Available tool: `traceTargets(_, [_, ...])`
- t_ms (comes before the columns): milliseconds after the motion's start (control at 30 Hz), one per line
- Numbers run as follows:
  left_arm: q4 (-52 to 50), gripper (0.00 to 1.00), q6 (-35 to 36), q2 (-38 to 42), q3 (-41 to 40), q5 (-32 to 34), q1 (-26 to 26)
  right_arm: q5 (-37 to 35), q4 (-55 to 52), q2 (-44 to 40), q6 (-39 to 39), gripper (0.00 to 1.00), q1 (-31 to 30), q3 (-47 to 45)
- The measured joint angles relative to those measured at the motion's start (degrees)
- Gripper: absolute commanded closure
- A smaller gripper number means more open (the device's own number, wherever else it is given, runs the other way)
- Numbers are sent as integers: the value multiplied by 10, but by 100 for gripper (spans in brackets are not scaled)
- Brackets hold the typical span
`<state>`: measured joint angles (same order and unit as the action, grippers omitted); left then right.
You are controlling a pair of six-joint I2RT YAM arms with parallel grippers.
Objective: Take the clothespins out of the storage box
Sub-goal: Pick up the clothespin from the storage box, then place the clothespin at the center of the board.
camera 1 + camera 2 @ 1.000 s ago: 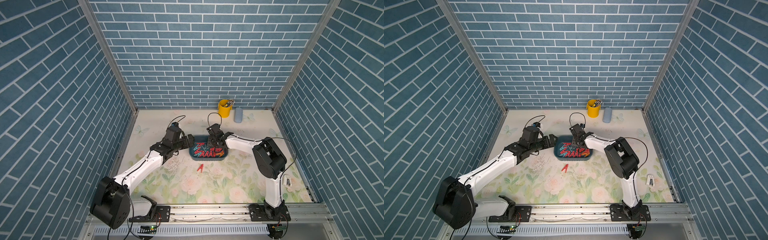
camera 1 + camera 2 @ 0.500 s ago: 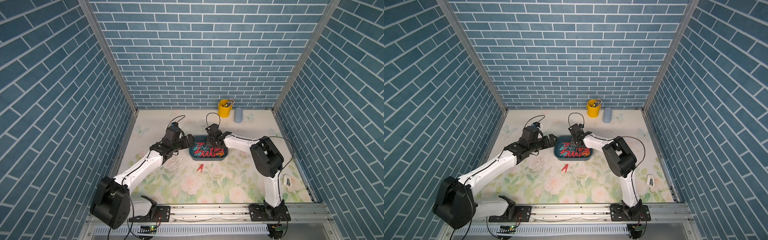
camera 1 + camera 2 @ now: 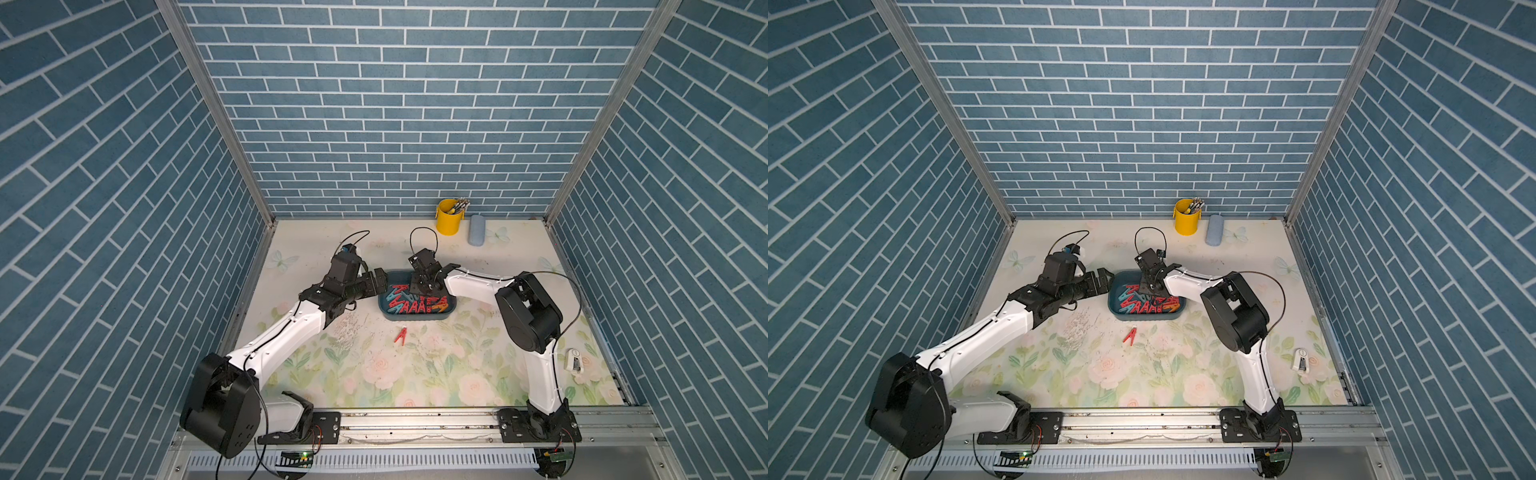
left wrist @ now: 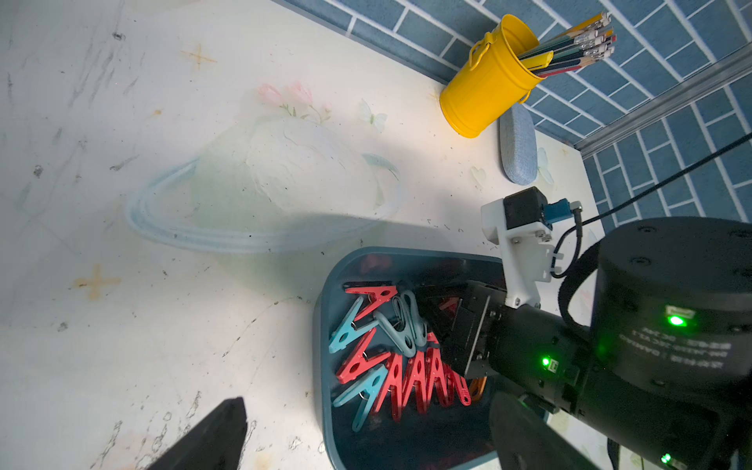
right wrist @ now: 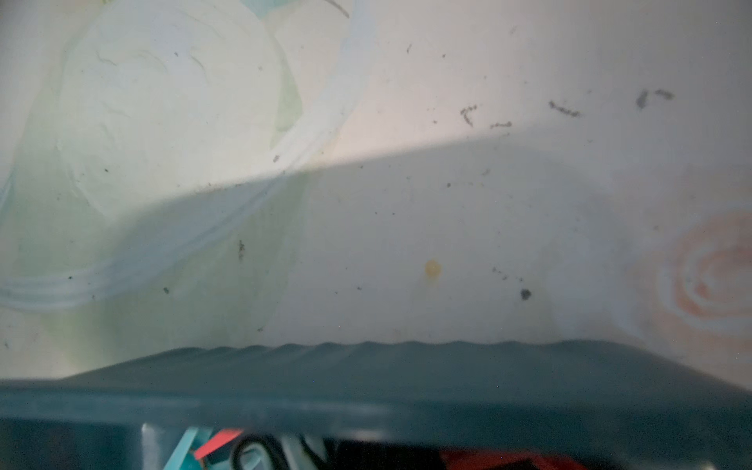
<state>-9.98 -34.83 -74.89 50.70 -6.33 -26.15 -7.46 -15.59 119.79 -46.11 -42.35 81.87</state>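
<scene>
The dark teal storage box (image 3: pixel 451 313) (image 3: pixel 1177 316) (image 4: pixel 321 325) sits mid-table, and its rim (image 5: pixel 366 378) crosses the bottom of the right wrist view. Several clothespins (image 3: pixel 409 305) (image 3: pixel 1140 306) (image 4: pixel 403 378), mostly red with a few teal, lie inside. One red clothespin (image 3: pixel 401 336) (image 3: pixel 1130 336) lies on the mat in front of the box. My right gripper (image 3: pixel 420 290) (image 3: pixel 1151 291) (image 4: pixel 433 321) reaches down into the pile, shut, with a bit of red clothespin between its fingers. My left gripper (image 3: pixel 381 283) (image 3: pixel 1104 282) (image 4: pixel 370 407) hovers wide open at the box's left end, holding nothing.
A yellow bucket (image 3: pixel 448 216) (image 3: pixel 1185 216) (image 4: pixel 484 89) of pencils and a pale blue case (image 3: pixel 476 230) (image 3: pixel 1214 229) (image 4: pixel 519 146) stand at the back wall. A small white object (image 3: pixel 575 361) lies at the right. Grit (image 3: pixel 349 328) speckles the mat left of the lone pin.
My right gripper has shifted a little left inside the box and closed its jaws among the pins. The left arm has stayed where it was.
</scene>
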Motion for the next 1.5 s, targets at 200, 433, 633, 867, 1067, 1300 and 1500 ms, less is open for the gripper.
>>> traceTargets(200, [0,0,3,0,0,-2,0,-6,-11,-15,0,93,0,0])
traceTargets(433, [0,1,9,0,0,-5,0,-17,-24,-86,0,93,-3,-12])
traceTargets(633, [0,0,10,0,0,-9,0,-29,-35,-150,-2,93,-19,-50])
traceTargets(867, [0,0,15,1,0,-9,0,-45,-56,-215,-24,93,-78,-123])
traceTargets(1067, [-5,0,31,7,0,-1,0,-58,-59,-257,-63,93,-136,-189])
traceTargets(1300, [-14,0,38,16,0,2,0,-61,-38,-264,-99,93,-181,-254])
traceTargets(1500, [-20,1,38,30,0,-1,0,-65,-23,-260,-113,93,-181,-279])
